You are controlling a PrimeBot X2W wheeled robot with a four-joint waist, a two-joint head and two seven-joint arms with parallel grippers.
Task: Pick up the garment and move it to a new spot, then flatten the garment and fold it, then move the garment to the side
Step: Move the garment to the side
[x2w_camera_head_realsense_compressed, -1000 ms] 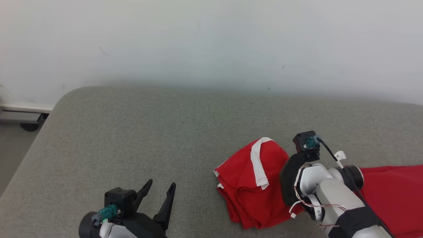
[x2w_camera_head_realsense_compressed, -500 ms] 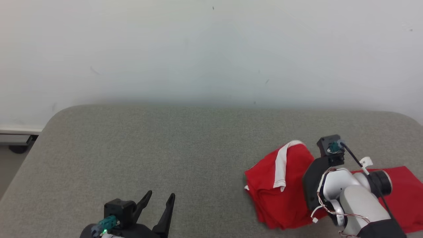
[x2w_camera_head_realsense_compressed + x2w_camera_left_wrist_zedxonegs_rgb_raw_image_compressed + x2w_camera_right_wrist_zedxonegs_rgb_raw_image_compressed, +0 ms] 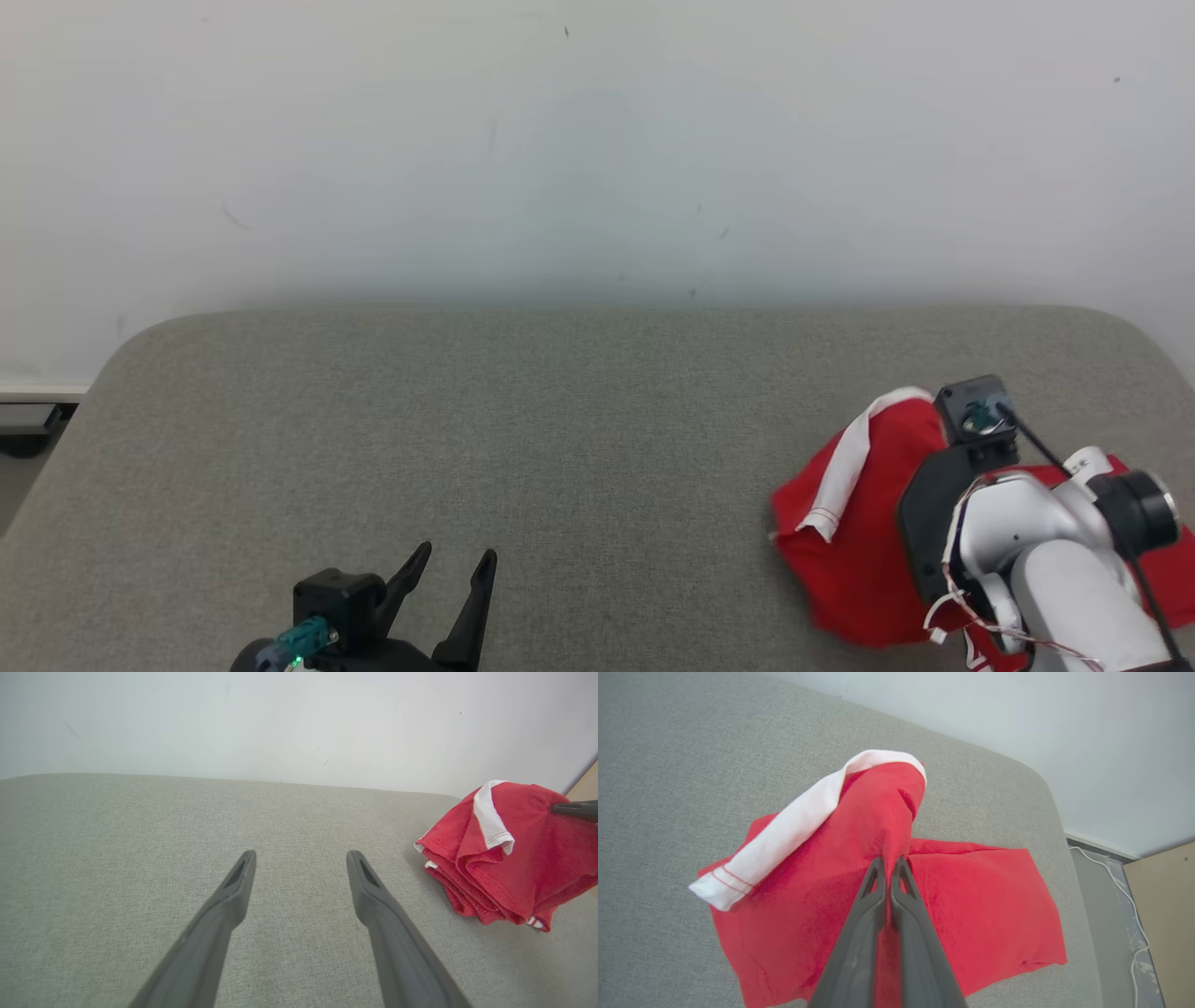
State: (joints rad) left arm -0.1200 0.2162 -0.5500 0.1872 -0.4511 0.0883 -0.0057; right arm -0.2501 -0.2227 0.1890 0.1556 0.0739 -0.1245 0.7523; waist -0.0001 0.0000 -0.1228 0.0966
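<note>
Garment (image 3: 859, 560) has shifted rightward, pinched in right hand (image 3: 889, 862).

Grey fabric-covered counter (image 3: 523, 448) with rounded corners spans the lower frame. A plain white wall (image 3: 597, 140) fills the upper frame, with a baseboard (image 3: 42, 389) at the left edge. In the right wrist view, a white cable (image 3: 1092, 856) lies on the floor beside a tan panel (image 3: 1164, 891), lower right.

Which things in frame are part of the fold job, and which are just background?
Job: red garment; right gripper, shut on it; left gripper, open and empty.
Background: grey cushion underneath; white wall; wooden panel.
</note>
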